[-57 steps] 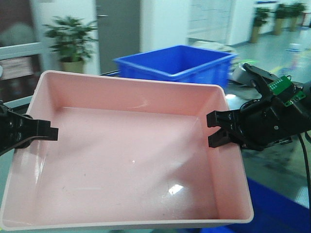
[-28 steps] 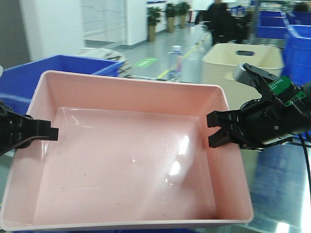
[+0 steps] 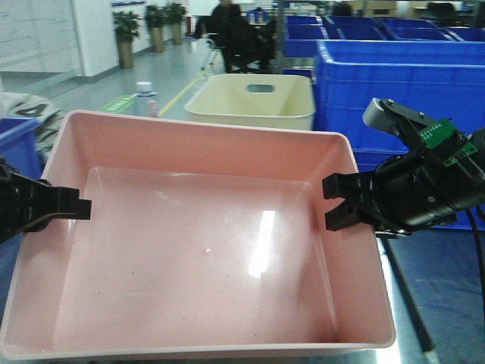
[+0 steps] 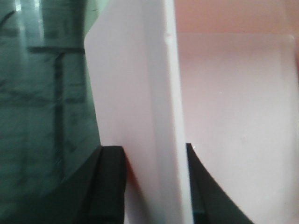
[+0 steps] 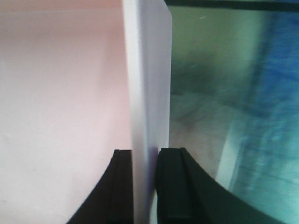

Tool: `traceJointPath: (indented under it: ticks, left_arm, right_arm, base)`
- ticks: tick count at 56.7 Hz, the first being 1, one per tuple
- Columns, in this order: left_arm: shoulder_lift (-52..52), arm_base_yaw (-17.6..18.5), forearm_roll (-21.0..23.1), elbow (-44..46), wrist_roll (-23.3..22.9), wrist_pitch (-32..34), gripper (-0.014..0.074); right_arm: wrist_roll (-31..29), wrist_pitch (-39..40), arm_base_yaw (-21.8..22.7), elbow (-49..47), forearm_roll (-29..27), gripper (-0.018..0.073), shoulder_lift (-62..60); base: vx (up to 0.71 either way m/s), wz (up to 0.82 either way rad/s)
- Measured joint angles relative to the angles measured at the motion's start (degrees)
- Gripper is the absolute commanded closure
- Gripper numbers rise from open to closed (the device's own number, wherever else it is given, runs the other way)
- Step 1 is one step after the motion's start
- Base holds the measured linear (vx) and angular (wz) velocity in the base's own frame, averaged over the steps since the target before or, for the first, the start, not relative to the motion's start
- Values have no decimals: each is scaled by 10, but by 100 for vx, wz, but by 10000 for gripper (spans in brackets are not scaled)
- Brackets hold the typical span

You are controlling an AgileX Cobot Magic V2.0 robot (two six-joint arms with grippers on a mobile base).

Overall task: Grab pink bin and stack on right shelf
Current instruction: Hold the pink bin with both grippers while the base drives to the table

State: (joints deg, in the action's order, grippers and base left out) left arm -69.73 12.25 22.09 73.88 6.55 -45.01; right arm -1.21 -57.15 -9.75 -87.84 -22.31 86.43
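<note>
The pink bin point(image 3: 197, 250) fills the front view, a wide shallow tray held level between both arms. My left gripper point(image 3: 76, 208) is shut on its left wall, one finger inside and one outside point(image 4: 156, 154). My right gripper point(image 3: 337, 201) is shut on the right wall point(image 5: 145, 156) in the same way. Below and to the right of the bin lies a dark glossy top with a black tape line, the right shelf point(image 3: 436, 292). It also shows under the bin's left wall point(image 4: 46, 93). I cannot tell whether the bin touches it.
A taller cream bin point(image 3: 254, 98) with a handle slot stands just beyond the pink bin's far wall. Big blue crates point(image 3: 402, 76) are stacked behind and to the right. A water bottle point(image 3: 144, 98) and an aisle with a seated person point(image 3: 227, 30) lie further back.
The background has swept sideways: the single blue crate is mostly out of view, the near plant is gone, and the cream bin and blue crates are now ahead. The bin and both grippers keep the same hold.
</note>
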Motion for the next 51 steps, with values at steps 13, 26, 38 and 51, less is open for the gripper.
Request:
traceJointPath:
  ticks: [13,26,38,51]
  left_arm:
    - [0,0,0,0,0,0,601]
    - [-2,0,2,0,0,1,601]
    - [-10,0,2,0,0,1,601]
    - [-15,0,4,0,0,1,601]
  right_arm:
    - [0,0,0,0,0,568,0]
    - [0,0,0,0,1,568,0]
    - [0,-1,0,0,4,568,0]
    - [0,-2,0,0,7,568,0]
  base:
    - [18,-44]
    - [10,-25]
    - [1,-3]
    - [0,0]
